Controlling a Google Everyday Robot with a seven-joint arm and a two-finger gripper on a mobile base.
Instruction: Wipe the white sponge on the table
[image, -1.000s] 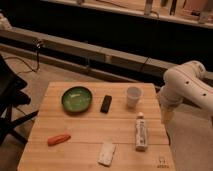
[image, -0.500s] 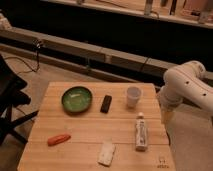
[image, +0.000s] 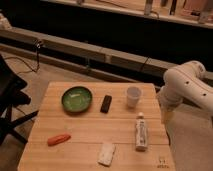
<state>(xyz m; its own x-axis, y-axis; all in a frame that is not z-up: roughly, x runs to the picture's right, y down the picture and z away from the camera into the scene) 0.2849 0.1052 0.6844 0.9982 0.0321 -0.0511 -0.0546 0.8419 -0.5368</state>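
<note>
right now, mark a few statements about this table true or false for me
1. The white sponge lies near the table's front edge. True.
2. The claw is touching the sponge. False: the claw hangs off the table's right edge, away from the sponge.
3. The white cup stands right of the black bar. True.
4. The orange item sits in the green bowl. False: the orange item lies on bare wood, in front of the green bowl.
</note>
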